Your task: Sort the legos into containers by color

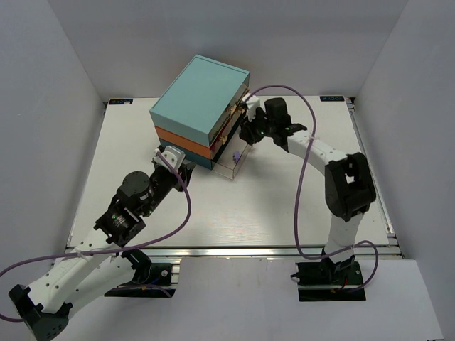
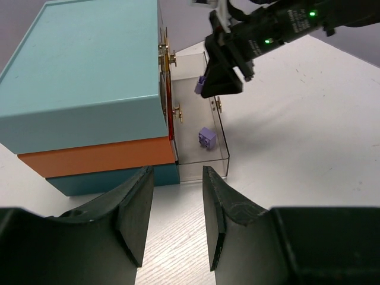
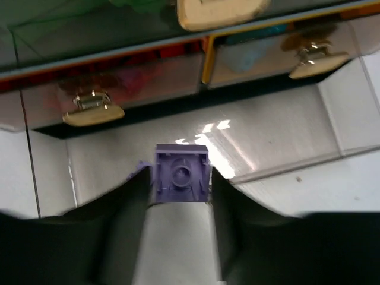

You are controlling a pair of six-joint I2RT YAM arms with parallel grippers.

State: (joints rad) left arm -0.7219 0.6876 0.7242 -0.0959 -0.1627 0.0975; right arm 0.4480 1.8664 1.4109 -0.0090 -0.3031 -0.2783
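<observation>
The left gripper [image 2: 176, 178] gapes, holding nothing, near 1 chest [image 1: 202, 99] of 3 layers at 11 o'clock on the table [image 1: 284, 206]. 1 clear drawer [image 2: 224, 151] juts out at its 5 o'clock. The right gripper [image 3: 180, 185] pinches 1 lavender lego [image 3: 180, 171] above it; 1 other lego [image 2: 207, 138] lies inside. No loose bricks show elsewhere, so sorting looks nearly done.

left arm [image 1: 106, 234]: stretched forward and toward centre from its base, elbow bent, wrist high and level. left jaws parted, pads roughly parallel.
right arm [image 1: 346, 186]: upper link standing up from its base, elbow high, forearm reaching forward-left, wrist pitched down. right jaws pinched on a lavender lego [image 3: 181, 173], gripped at the fingertips, hollow underside facing the wrist cam. green LEDs lit on right wrist.
</observation>
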